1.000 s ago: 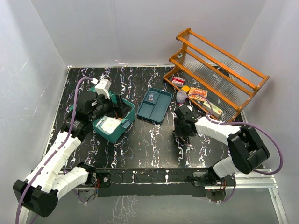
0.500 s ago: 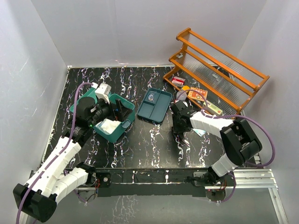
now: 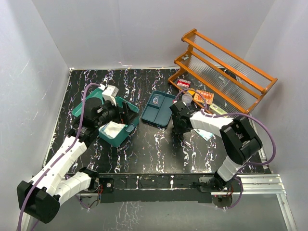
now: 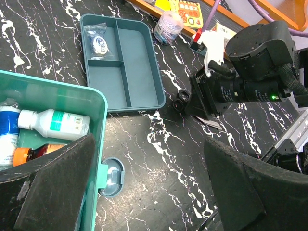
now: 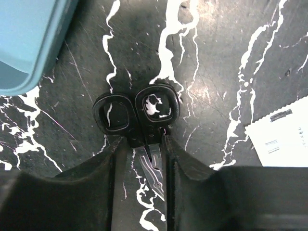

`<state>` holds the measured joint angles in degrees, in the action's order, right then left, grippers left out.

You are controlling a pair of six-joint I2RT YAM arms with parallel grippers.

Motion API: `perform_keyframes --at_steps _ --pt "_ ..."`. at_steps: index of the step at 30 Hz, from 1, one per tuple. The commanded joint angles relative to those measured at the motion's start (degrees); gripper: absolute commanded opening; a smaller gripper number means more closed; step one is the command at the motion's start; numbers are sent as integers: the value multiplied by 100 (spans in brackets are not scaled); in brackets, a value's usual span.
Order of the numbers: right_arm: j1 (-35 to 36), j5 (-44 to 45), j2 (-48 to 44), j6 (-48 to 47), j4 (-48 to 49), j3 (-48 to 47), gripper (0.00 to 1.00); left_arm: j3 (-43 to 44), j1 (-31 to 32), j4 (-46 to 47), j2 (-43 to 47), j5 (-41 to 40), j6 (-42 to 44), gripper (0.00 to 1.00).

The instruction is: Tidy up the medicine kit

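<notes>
Because the right fingers [image 5: 192, 192] are closing on the neck of the small black-handled metal scissors [image 5: 143, 134], which lie flat on the black marbled desk [image 5: 216, 57] with their loops just ahead of the tips, lift straight up before swinging, or the blades may pivot. The teal-green rectangular plastic medicine kit [image 4: 100, 144] sits lid-open just beside the left fingers [image 4: 53, 192], which are spread wide and empty. Carry the scissors over the dark teal divided plastic tray [image 4: 159, 96] between them.

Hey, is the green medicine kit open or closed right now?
Open: the medicine kit has no lid over it, and the left wrist view shows a white bottle lying inside.
</notes>
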<state>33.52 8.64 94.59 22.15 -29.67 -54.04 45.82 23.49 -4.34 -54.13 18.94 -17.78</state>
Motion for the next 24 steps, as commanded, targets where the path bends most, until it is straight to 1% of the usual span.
perform_keyframes --at_steps 1,5,7,12,18,24 --pt "82 100 482 -41 -180 126 26 107 25 186 50 43 14 93" --pt "83 227 624 -42 -22 61 19 102 25 106 60 -4 -17 93" --pt "91 232 574 -47 77 6 18 95 25 64 75 -20 -44 93" --pt "106 313 104 75 437 -84 18 76 25 0 175 -83 -93 93" --pt "107 453 -362 432 825 -113 19 84 27 -84 240 -161 -76 93" --pt "109 598 -573 707 1057 -104 19 101 25 -140 271 -218 -42 93"
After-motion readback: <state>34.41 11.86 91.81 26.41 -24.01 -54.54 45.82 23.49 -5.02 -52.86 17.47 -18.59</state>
